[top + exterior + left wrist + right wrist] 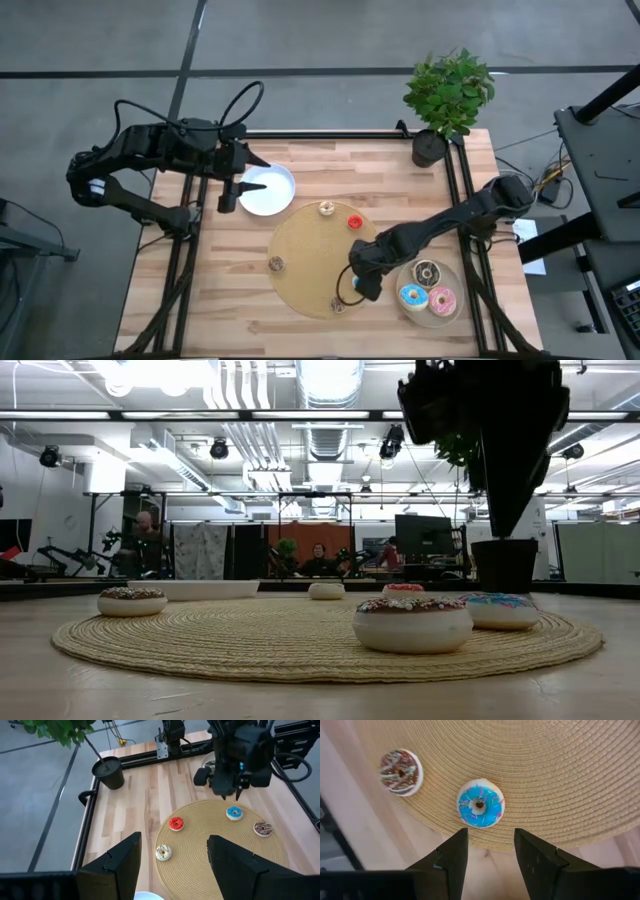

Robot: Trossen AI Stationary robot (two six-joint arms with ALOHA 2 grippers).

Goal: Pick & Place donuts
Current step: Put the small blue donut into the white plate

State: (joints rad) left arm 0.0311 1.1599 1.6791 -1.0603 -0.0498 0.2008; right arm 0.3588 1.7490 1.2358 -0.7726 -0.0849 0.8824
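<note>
right gripper (489, 851) hovers over woven mat (300, 262) edge nearest beige plate (447, 312), fingers spread, empty, lined up on small blue donut (480, 803). brown sprinkle donut (400, 772) beside it. left gripper (230, 192) parked over white plate (272, 198) off mat's far side, open, empty.

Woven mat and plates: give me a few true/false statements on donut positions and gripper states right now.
1. The right gripper is open above the small blue donut. True.
2. The blue donut lies on bare wood off the woven mat. False: it lies on the mat, near its edge.
3. The beige plate holds three larger donuts. True: chocolate, blue, pink.
4. The left gripper grips a red donut. False: it is open and empty by the white plate; the red donut lies on the mat.
5. The white plate holds a donut. False: nothing shows on it.
</note>
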